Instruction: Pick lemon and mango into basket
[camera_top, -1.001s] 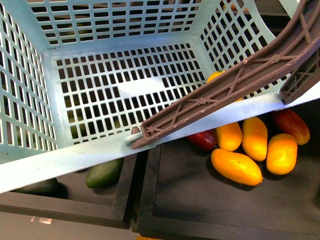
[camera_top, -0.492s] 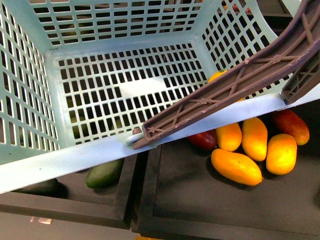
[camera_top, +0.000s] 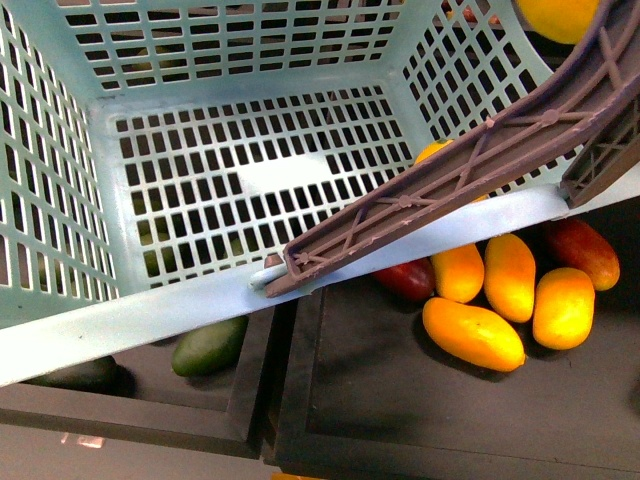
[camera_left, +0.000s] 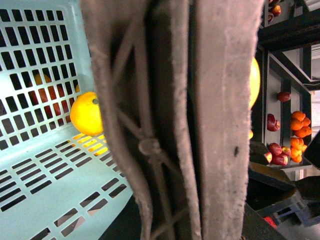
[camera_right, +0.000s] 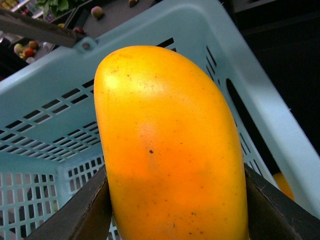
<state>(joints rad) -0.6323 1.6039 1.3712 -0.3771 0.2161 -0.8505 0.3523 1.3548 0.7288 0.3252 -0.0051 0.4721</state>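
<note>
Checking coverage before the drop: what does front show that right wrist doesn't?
Front only: the dark tray with loose yellow fruit, a red mango and an avocado under the rim. Right wrist only: dark fingers on either side of the mango, seen close up. Both: the basket, and the mango, which is only a sliver at the front view's top edge.
</note>
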